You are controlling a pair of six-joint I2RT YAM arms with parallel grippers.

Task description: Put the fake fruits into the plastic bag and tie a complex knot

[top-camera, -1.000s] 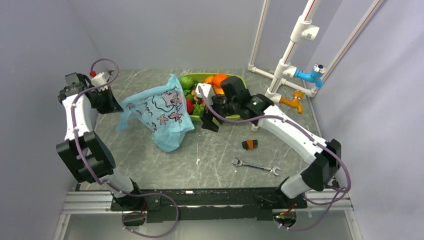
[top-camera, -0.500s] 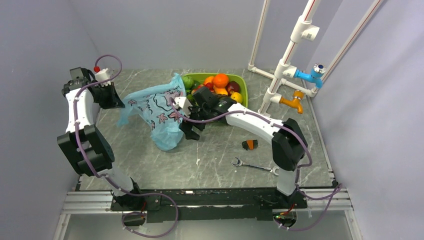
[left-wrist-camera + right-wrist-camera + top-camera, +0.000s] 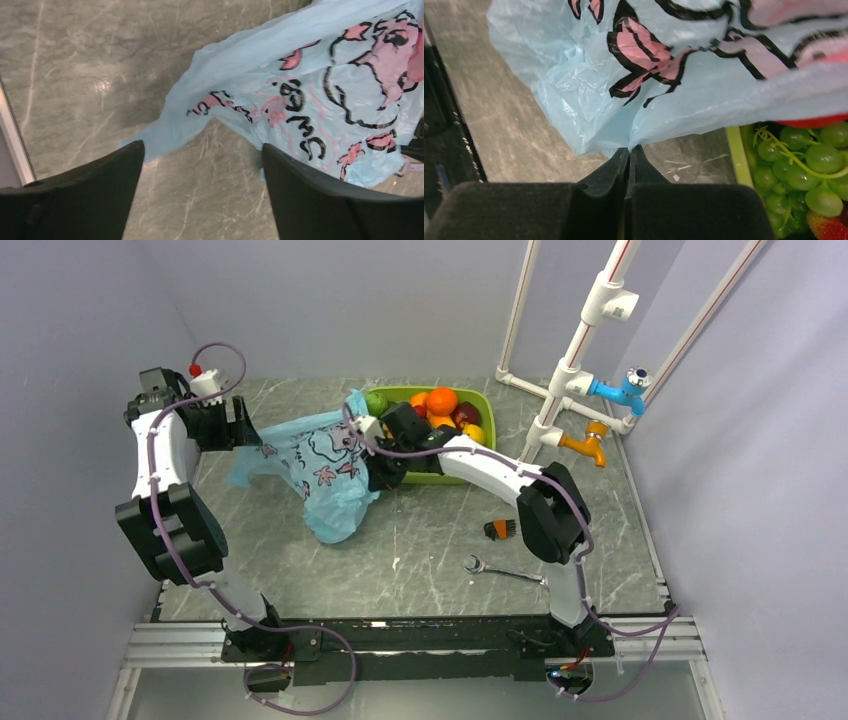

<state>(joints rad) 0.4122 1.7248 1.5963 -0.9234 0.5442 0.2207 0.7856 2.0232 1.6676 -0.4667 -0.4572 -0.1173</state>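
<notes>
The right claw (image 3: 629, 150) is closed tight, its two black fingers (image 3: 599, 185) pressed together on a fold at the lower edge of the bag (image 3: 589, 80). The thin light-blue plastic fans up and out from that pinch, printed with pink shapes outlined in black. Just past the bag's edge is the lime rim of the tray (image 3: 735, 150), with green grapes (image 3: 814, 160) inside and a red fruit partly under the plastic.

The left claw (image 3: 201, 150) stands wide, its fingers (image 3: 95, 195) far apart and holding nothing. Beyond the tips, a pointed corner of the bag hangs over the tabletop (image 3: 75, 75). Dark lettering and pink figures run across the plastic here. The letters sit sideways in this view, and I cannot read them for certain.

From above, the bag lies crumpled between the two arms, its right side against the tray. The fruits (image 3: 441, 400) are heaped in the tray: orange, green, dark red and yellow. I cannot tell whether any fruit is inside the bag. Nearer the arm bases, a small brush (image 3: 500, 529) and a wrench (image 3: 511, 572) lie well apart from the bag.
</notes>
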